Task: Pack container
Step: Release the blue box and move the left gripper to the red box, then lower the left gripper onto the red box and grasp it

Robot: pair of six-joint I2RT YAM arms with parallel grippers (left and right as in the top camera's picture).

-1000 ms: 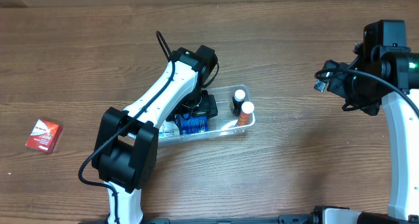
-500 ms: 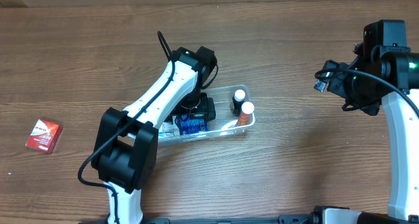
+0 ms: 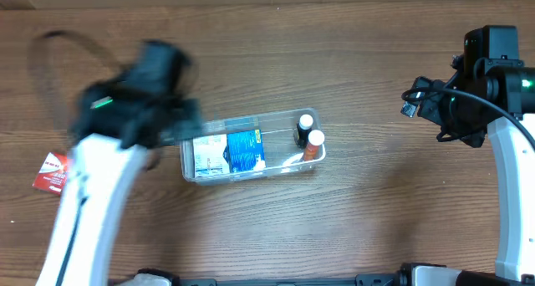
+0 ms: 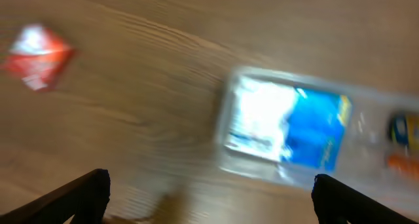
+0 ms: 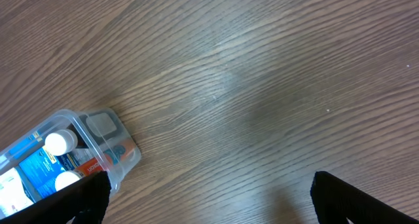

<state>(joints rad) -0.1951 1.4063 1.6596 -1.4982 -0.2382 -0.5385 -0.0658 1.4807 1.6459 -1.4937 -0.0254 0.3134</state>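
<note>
The left arm (image 3: 125, 119) has swung up and away from the container (image 3: 187, 156) toward the upper left of the overhead frame, fast enough to smear into a blur. A moment ago it was down over the tub; now the blue-and-white box (image 3: 230, 152) lies flat inside, fully uncovered, which suggests that item is placed and let go. The left gripper (image 4: 209, 188) is spread wide with nothing between its fingers. Its camera looks toward the red packet (image 4: 38, 63) at the upper left of its frame, probably the next thing to pack, though the blur makes that hard to confirm.

The container sits at the middle of the wood-grain counter (image 3: 351, 211). It is clear, thin-walled plastic, rectangular with rounded corners and a rim. At its right end stand a black bottle (image 3: 303, 129) and an orange bottle (image 3: 313, 145), both with round white caps. The red packet is a small flat carton, well apart at the left edge.

The right gripper (image 5: 209, 194) is wide apart and empty over bare counter at the right.
</note>
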